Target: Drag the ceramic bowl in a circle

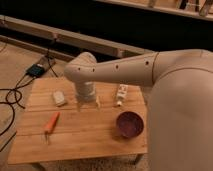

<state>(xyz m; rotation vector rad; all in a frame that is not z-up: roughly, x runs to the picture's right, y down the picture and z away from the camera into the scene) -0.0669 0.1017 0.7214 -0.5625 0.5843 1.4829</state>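
Note:
The ceramic bowl (130, 124) is round, shallow and dark purple-maroon. It sits on the wooden table (75, 137) near the front right edge. My gripper (88, 105) hangs from the cream arm above the middle of the table, fingers pointing down. It is to the left of the bowl and a little farther back, well apart from it. It holds nothing that I can see.
An orange carrot-like object (51, 122) lies at the front left. A small white block (59, 97) lies at the back left. A white bottle-like object (121, 94) lies behind the bowl. Cables and a dark box (37, 69) are on the floor to the left.

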